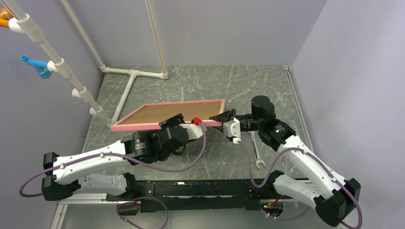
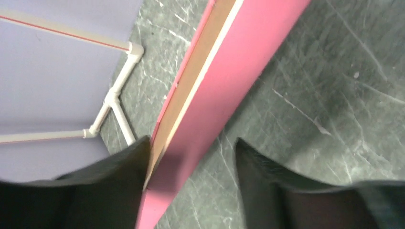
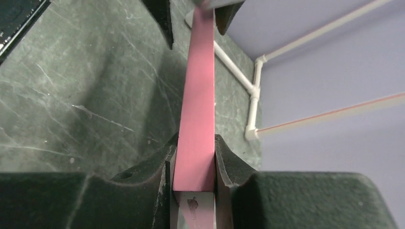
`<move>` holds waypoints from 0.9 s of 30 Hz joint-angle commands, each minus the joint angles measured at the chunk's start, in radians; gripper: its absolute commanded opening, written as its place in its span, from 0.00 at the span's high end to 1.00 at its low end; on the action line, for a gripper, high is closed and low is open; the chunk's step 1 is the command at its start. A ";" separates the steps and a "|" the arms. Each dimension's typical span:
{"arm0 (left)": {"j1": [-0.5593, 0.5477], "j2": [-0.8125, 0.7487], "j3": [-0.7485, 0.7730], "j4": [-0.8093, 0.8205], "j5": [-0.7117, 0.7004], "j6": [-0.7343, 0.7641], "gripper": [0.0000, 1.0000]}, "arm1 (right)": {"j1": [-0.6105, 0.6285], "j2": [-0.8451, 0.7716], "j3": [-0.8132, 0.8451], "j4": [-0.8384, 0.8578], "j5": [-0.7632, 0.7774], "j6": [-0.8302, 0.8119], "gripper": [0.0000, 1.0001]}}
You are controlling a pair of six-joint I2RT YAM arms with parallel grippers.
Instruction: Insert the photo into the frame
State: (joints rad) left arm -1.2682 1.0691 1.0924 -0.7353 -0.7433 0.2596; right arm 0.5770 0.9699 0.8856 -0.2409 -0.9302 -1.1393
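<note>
The frame [image 1: 143, 126], with pink edges, is held tilted above the table, its near long edge toward the arms. A plain brown board [image 1: 176, 112] fills its opening. My right gripper [image 1: 218, 118] is shut on the frame's right corner; the right wrist view shows both pads pressed on the pink edge [image 3: 198, 86], with the gripper [image 3: 193, 148] closed around it. My left gripper [image 1: 190, 125] straddles the near edge with its jaws apart [image 2: 191, 143]: one finger [image 2: 129, 162] touches the frame [image 2: 239, 62], the other stands clear. The photo is not in view.
A metal wrench [image 1: 256, 150] lies on the green table right of centre, under the right arm. A white pipe T-piece [image 1: 129, 81] lies at the back left. A slanted pipe rack [image 1: 62, 69] with coloured pegs runs along the left wall. Walls enclose three sides.
</note>
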 commanded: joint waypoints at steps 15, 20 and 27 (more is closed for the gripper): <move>0.002 -0.144 0.131 0.201 0.156 -0.141 0.01 | 0.010 0.021 0.124 -0.010 -0.089 0.482 1.00; 0.001 -0.190 0.099 0.224 0.169 -0.163 0.01 | 0.005 -0.009 0.124 0.055 -0.102 0.697 1.00; 0.001 -0.190 0.088 0.222 0.188 -0.197 0.01 | -0.103 0.063 0.229 -0.038 0.001 1.067 1.00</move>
State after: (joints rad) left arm -1.2648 0.8742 1.1862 -0.5407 -0.5873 0.1009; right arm 0.5381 0.9894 1.0039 -0.2127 -0.8684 -0.3698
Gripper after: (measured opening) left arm 0.992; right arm 0.277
